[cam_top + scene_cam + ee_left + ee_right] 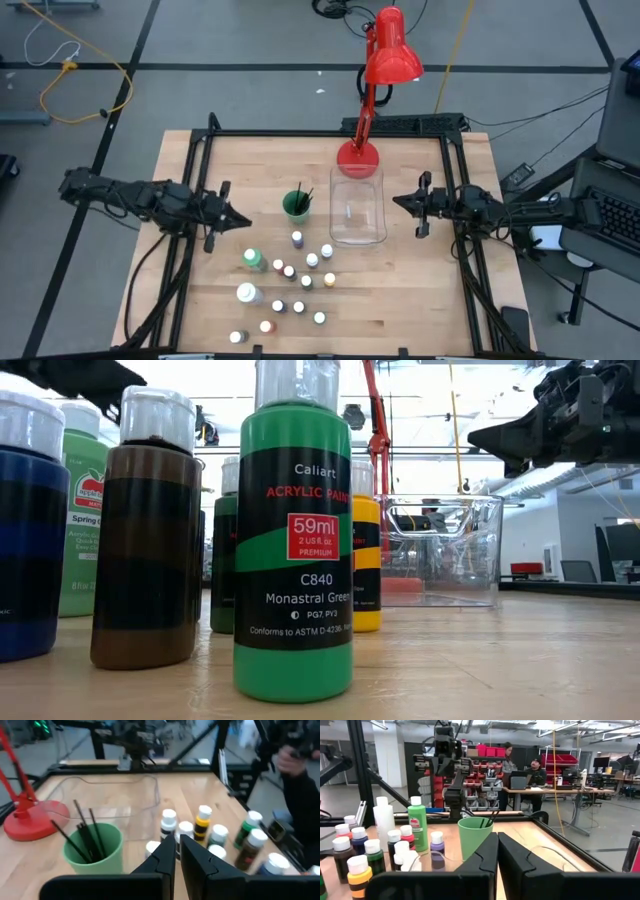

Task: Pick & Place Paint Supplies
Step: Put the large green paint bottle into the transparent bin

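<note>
From above, the paint bottles (pixel 296 277) stand scattered over the near middle of the table (pixel 420 310), two bigger ones, a green one (pixel 254 260) and a white one (pixel 247 294), on their left edge. The green cup (pixel 297 205) sits just beyond them with the brushes (pixel 302 197) standing in it, and the clear bin (pixel 358 210) is just to its right. A red lamp (pixel 385 60) has its base at the bin's far end, touching or nearly so.

The left gripper (pixel 241 221) hovers left of the cup, fingers clenched on nothing; the right gripper (pixel 398 200) hovers right of the bin, also clenched and empty. Each wrist view shows the fingers pressed together: left (pixel 177 851), right (pixel 497 851).

The low view alone lets the labels be read: a green bottle (pixel 293 550) marked acrylic paint stands nearest, a brown one (pixel 151 535) and a blue one (pixel 28 530) to its left, a yellow one (pixel 366 555) behind it, partly hiding the bin (pixel 450 550).

The right wrist view shows two people (pixel 522 767) at a desk far behind. The left wrist view shows a person's dark sleeve (pixel 302 805) at the table's edge, beyond the bottles.
</note>
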`<action>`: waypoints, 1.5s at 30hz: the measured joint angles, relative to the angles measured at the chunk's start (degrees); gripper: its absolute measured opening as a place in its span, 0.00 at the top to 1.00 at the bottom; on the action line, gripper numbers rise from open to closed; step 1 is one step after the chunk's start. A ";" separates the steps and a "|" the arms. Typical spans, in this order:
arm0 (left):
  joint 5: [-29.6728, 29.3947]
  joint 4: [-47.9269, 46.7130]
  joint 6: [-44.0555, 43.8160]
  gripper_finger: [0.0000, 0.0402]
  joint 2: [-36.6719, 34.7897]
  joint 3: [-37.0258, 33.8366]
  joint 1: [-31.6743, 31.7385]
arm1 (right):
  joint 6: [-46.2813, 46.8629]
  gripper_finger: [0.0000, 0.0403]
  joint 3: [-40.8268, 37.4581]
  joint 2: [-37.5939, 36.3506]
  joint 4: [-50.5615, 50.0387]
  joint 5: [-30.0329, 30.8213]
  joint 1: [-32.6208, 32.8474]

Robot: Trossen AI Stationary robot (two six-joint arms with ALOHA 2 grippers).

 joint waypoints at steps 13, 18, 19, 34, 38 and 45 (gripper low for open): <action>-0.46 -0.27 -3.36 0.48 17.56 4.78 -15.31 | 0.63 0.99 0.00 0.22 -1.39 0.12 0.00; -3.68 1.15 -4.22 0.23 19.62 4.80 -16.18 | 0.63 0.99 0.00 0.33 -1.36 0.15 0.00; -3.89 0.61 -4.14 0.20 19.71 4.80 -16.17 | 0.63 0.99 0.00 0.35 -1.36 0.15 0.00; -4.40 -5.36 -1.94 0.16 19.53 4.80 -16.14 | -0.87 0.99 0.00 0.35 -1.31 0.17 0.00; -4.40 -6.08 -2.18 0.22 19.53 4.80 -16.14 | -0.89 0.99 0.00 0.35 -1.36 0.19 0.00; -5.08 -6.28 -2.86 0.34 19.53 4.80 -16.13 | -0.92 0.99 0.00 0.35 -1.40 0.19 0.00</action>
